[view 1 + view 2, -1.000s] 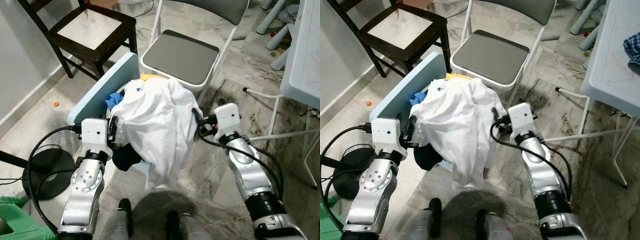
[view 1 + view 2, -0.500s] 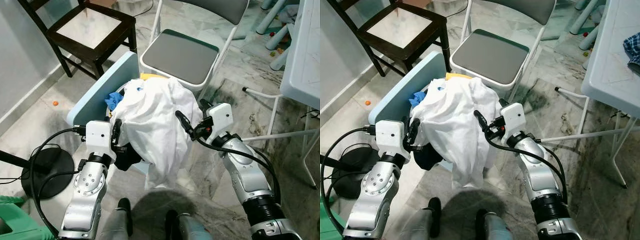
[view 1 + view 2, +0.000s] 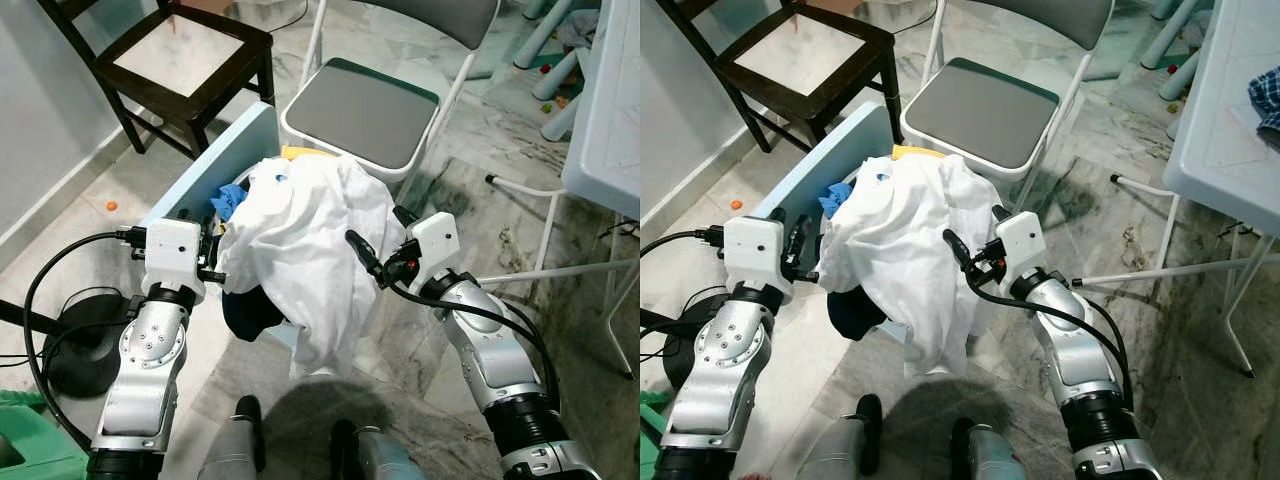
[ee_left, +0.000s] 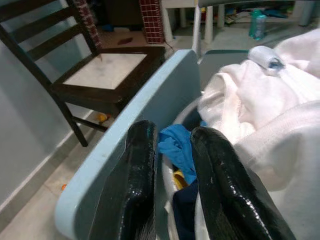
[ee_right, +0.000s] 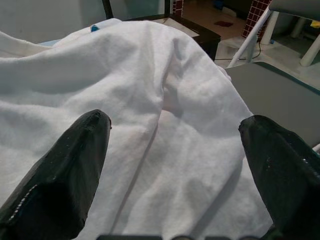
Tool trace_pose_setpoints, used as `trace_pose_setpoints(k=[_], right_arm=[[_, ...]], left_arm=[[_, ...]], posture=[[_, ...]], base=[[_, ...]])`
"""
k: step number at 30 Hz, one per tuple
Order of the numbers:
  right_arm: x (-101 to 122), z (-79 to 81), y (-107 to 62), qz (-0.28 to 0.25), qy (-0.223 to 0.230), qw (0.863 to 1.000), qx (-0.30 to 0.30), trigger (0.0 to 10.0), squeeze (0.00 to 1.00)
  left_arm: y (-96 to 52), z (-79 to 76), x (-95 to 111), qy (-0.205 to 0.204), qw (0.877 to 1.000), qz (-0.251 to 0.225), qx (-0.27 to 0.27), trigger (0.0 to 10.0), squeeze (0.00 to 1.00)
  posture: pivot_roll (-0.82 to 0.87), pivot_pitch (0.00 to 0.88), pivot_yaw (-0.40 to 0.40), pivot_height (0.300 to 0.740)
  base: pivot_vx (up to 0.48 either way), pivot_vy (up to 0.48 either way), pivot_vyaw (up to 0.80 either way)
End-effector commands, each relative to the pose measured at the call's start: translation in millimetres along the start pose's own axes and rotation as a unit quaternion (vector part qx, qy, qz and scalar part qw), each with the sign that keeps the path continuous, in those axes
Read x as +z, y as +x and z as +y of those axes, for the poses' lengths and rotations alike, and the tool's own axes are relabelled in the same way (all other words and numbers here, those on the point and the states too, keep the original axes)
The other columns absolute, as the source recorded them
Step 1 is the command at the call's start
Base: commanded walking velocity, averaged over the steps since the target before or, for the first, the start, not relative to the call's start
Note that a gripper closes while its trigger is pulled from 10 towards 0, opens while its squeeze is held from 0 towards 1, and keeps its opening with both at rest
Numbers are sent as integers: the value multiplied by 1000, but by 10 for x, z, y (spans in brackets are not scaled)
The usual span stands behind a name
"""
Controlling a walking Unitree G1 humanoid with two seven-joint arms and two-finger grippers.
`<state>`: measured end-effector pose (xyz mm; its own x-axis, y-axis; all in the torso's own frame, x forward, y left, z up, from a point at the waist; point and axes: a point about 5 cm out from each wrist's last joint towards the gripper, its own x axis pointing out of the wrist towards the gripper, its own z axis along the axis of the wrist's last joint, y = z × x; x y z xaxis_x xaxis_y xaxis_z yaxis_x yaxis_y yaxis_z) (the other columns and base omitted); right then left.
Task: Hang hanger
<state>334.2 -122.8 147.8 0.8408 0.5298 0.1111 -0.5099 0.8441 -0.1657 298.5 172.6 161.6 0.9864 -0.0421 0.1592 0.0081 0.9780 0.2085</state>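
No hanger can be made out; a white shirt [image 3: 305,245] drapes over the light blue basket [image 3: 205,180]. The right gripper [image 5: 170,165], fingers spread wide, faces the shirt. The left gripper [image 4: 172,170], fingers nearly together, sits at the basket's rim.

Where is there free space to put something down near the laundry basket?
The grey folding chair seat behind the basket is bare, as is the dark wooden chair's pale seat. The basket itself is crowded, heaped with the white garment.
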Motion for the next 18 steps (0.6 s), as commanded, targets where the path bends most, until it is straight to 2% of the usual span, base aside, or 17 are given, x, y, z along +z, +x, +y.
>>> trace_pose_setpoints(k=[1,5,6,7,8,10,15,17,18], right_arm=[[-10,27,-27,4,-4,1000,5,10000,0],[-16,37,-39,5,-6,1000,6,10000,0],[-22,34,-45,6,-6,1000,5,10000,0],[-28,32,-50,7,-6,1000,4,10000,0],[-36,31,-55,8,-6,1000,4,10000,0],[-52,41,-58,10,-5,1000,2,10000,0],[-52,74,-42,9,-6,1000,5,10000,0],[-55,80,-45,10,-6,1000,5,10000,0],[-59,80,-50,11,-7,1000,5,10000,0]], left_arm=[[-32,-51,-29,-13,1000,10,-11,10000,0],[-54,-13,138,-26,999,-30,18,10000,0],[-67,-20,188,-31,998,-42,19,10000,192],[-81,-41,228,-38,998,-50,14,10000,518],[-99,-78,267,-47,997,-59,5,10000,1000],[-138,-211,266,-54,996,-58,-30,10000,1000],[-137,-281,193,-56,997,-45,-41,10000,1000],[-126,-347,192,-35,996,-44,-65,10000,1000],[-131,-350,177,-34,997,-39,-64,10000,804]], posture=[[255,342,-97,740],[254,346,-94,740],[254,347,-93,740],[255,348,-92,740],[257,350,-91,740],[263,353,-89,740],[258,355,-87,740],[259,357,-87,740],[257,356,-86,740]], base=[[0,0,0],[0,0,0],[0,0,0],[0,0,0],[0,0,0],[0,0,0],[0,0,0],[0,0,0],[0,0,0]])
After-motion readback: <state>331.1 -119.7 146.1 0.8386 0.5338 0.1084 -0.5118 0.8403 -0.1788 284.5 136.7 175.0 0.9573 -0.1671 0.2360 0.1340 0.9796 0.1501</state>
